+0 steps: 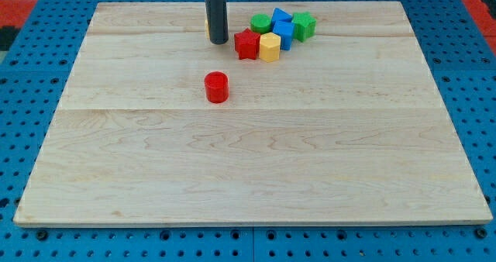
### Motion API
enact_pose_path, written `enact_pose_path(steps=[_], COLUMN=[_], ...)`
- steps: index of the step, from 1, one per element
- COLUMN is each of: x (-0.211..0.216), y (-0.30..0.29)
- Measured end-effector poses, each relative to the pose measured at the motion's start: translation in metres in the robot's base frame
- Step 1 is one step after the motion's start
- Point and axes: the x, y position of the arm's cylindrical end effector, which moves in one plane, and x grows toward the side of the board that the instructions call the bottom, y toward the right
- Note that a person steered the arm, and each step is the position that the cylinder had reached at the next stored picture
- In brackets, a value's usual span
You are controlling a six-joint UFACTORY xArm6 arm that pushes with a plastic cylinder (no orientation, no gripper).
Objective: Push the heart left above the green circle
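Board [256, 177]: two red blocks [216, 87].

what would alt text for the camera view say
A dark rod stands near the top of a wooden board, my tip just left of a cluster of blocks: a red star, yellow block, two blue blocks and two green blocks. A red cylinder sits alone below the tip.
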Motion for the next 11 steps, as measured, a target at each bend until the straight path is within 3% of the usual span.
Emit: enact_pose_path(steps=[2, 3, 5, 6, 7, 8, 9, 10, 11], x=[-0.002, -0.016, -0.02, -0.026, -0.038, -0.088, -0.087, -0.086, -0.086], y=[-0.106, -0.113, 0.002, 0.024, -0.04, -0.051, -0.011, 0.071, 0.095])
